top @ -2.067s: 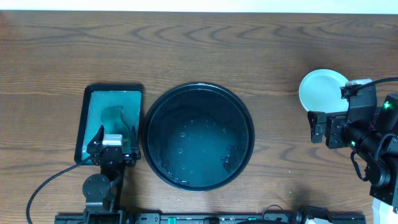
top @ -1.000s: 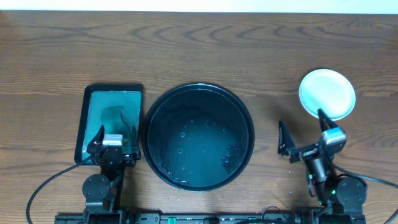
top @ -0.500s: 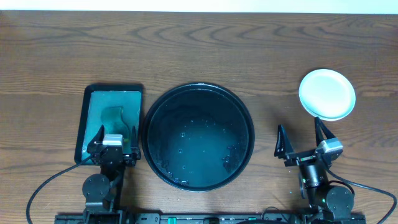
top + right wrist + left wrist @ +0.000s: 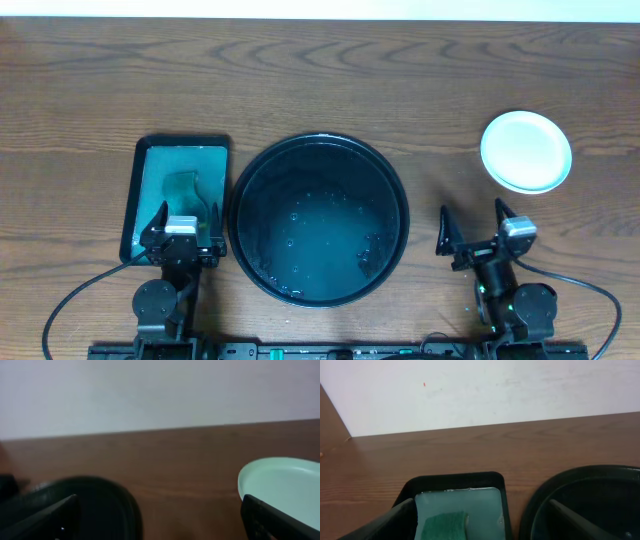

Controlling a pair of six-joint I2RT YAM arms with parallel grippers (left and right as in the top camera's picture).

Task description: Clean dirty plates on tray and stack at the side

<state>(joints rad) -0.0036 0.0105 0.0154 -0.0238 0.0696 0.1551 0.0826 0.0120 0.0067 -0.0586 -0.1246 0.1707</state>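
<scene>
The round black tray (image 4: 320, 139) lies mid-table, wet, with no plate on it; its rim also shows in the left wrist view (image 4: 545, 502) and the right wrist view (image 4: 125, 505). A pale plate (image 4: 526, 151) rests on the wood at the right, apart from the tray, and appears mint in the right wrist view (image 4: 285, 477). I cannot tell how many plates lie under it. My right gripper (image 4: 470, 222) stands open and empty near the front edge, between tray and plate (image 4: 157, 520). My left gripper (image 4: 188, 213) stands open and empty over the near end of the small tray (image 4: 480, 525).
A rectangular dark-green tray (image 4: 141, 200) left of the black tray holds teal water and a green sponge (image 4: 442, 527). A white wall rises behind the table's far edge. Cables run along the front edge by both arm bases.
My right arm has drawn back from beside the plate to the front edge and turned to face the far side, jaws still open. The left arm, the tray and the plate have stayed put.
</scene>
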